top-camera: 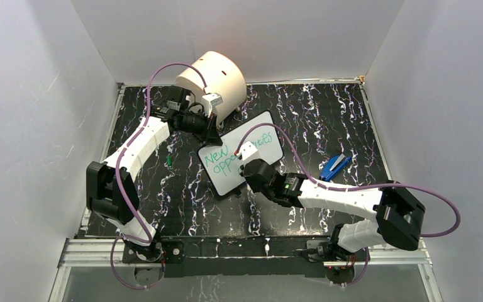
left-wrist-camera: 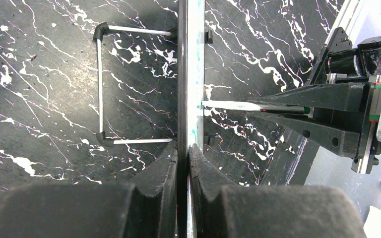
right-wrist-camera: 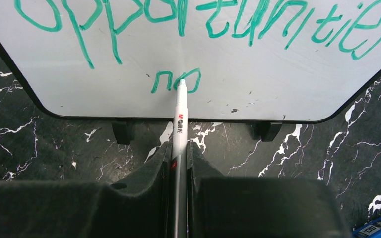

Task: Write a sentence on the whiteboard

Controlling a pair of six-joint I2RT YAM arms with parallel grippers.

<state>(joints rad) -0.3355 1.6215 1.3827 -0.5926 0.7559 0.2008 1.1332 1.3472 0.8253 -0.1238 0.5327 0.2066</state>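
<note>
The whiteboard (top-camera: 255, 146) stands tilted mid-table, white with a thin black rim. The left wrist view shows it edge-on (left-wrist-camera: 194, 59). My left gripper (top-camera: 214, 136) (left-wrist-camera: 183, 153) is shut on its upper left edge. The sentence (top-camera: 221, 160) is in green marker: "New opportunities" (right-wrist-camera: 203, 17), with "no" under it. My right gripper (top-camera: 245, 167) (right-wrist-camera: 178, 148) is shut on a white marker (right-wrist-camera: 179, 116). The marker's tip touches the board at the "o" of "no". From the left wrist, that marker (left-wrist-camera: 243, 105) meets the board's face side-on.
A big cream cylinder (top-camera: 212, 78) stands behind the board at the back. A blue object (top-camera: 335, 165) lies on the table to the right. A small green cap (top-camera: 169, 161) lies to the left. A wire stand (left-wrist-camera: 99, 84) props the board from behind. White walls enclose the table.
</note>
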